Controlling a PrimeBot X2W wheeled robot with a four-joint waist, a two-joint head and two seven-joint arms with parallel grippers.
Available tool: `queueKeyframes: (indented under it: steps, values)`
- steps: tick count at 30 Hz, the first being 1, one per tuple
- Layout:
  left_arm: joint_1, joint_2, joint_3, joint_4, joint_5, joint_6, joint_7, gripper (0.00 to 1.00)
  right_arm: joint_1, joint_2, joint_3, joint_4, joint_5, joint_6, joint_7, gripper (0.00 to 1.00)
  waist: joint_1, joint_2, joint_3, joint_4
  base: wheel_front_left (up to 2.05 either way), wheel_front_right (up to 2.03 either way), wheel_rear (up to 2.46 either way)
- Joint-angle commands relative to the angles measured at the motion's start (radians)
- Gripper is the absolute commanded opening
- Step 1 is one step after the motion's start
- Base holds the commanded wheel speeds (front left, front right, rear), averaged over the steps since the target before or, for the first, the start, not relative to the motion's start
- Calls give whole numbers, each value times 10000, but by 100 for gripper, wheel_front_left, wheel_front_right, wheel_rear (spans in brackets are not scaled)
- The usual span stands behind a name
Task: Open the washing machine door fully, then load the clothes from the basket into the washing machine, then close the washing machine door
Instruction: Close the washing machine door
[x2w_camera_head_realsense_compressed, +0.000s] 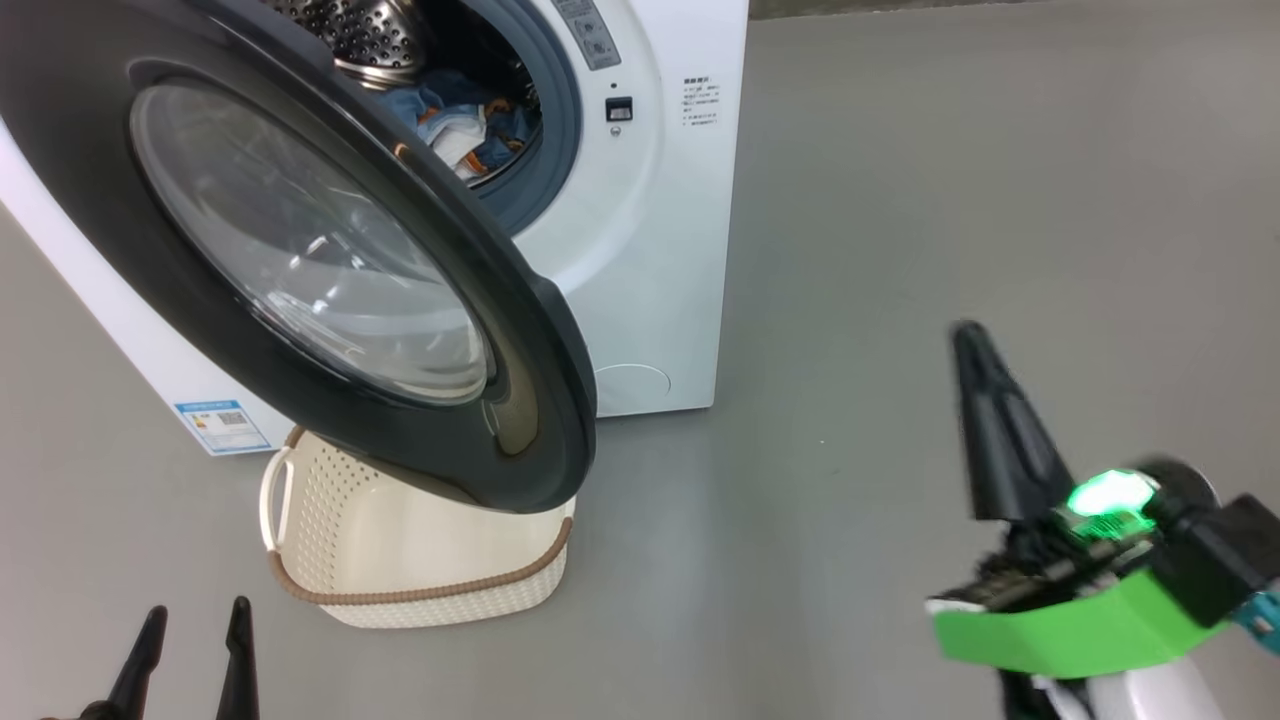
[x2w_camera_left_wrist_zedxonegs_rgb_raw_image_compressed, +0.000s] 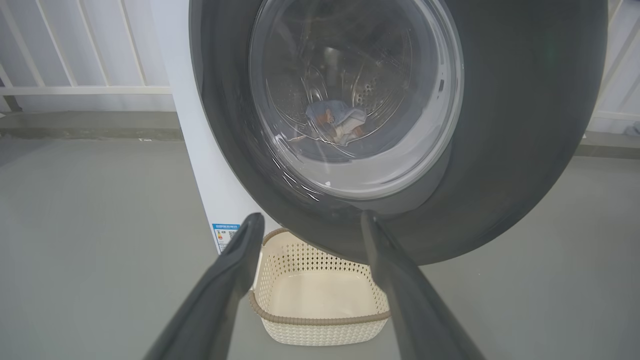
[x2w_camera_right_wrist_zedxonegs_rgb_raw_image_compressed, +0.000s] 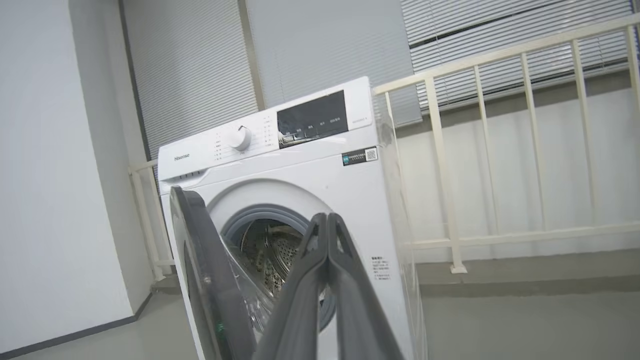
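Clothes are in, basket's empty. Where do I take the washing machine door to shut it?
Take the washing machine door by its black rim at the free edge, near the handle recess: farthest from where it pivots, likely easiest to swing. Come from the near face, where the open left gripper sits; the bulging glass offers no hold.
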Motion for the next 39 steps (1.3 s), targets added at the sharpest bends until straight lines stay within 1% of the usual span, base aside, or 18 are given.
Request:
queueKeyframes:
  steps: [1, 7, 8, 9, 12, 16, 25, 28, 31, 39]
  values:
    - [-270, 210, 294, -225, -82, -15, -65, 100, -479, 22, 640, -495, -243, 29, -46, 0, 0, 0, 5, 33, 0, 0, 0]
    - [-407, 166, 149, -210, -206, -15, -65, 100, -1191, 22, 2213, -860, -555, 29, -46, 0, 0, 0, 74, 239, 0, 0, 0]
    - [-407, 166, 149, -210, -206, -15, -65, 100, -1191, 22, 2213, -860, -555, 29, -46, 0, 0, 0, 74, 239, 0, 0, 0]
    - [-433, 159, 130, -217, -226, -15, -65, 100, -1289, 22, 2483, -798, -575, 29, -46, 0, 0, 0, 82, 282, 0, 0, 0]
    - [-497, 145, 86, -232, -264, -15, -65, 100, -1586, -28, 3354, -391, -630, 29, -46, 0, 0, 0, 123, 417, 0, 0, 0]
    - [-591, 147, -16, -242, -313, -15, -65, 100, -2044, -232, 4501, 439, -500, 29, 0, 0, 0, 0, 205, 645, 0, 0, 0]
    - [-975, 193, -405, -337, -491, -15, -65, 100, -2861, -340, 5849, 2154, 55, 29, 597, 0, 0, 0, 671, 1366, 0, 0, 0]
    - [-1175, 235, -542, -377, -585, -15, -65, 100, -3055, -311, 6085, 2687, 151, 29, 638, 0, 0, 0, 921, 1645, 0, 0, 0]
    - [-1387, 294, -740, -450, -697, -15, -65, 100, -3216, -249, 6081, 3231, 148, 29, 616, 0, 0, 0, 1216, 1929, 0, 0, 0]
    - [-2170, 526, -1221, -442, -1106, -15, -65, 100, -3753, -80, 5272, 4475, -224, 29, 467, 0, 0, 0, 2041, 2560, 0, 0, 0]
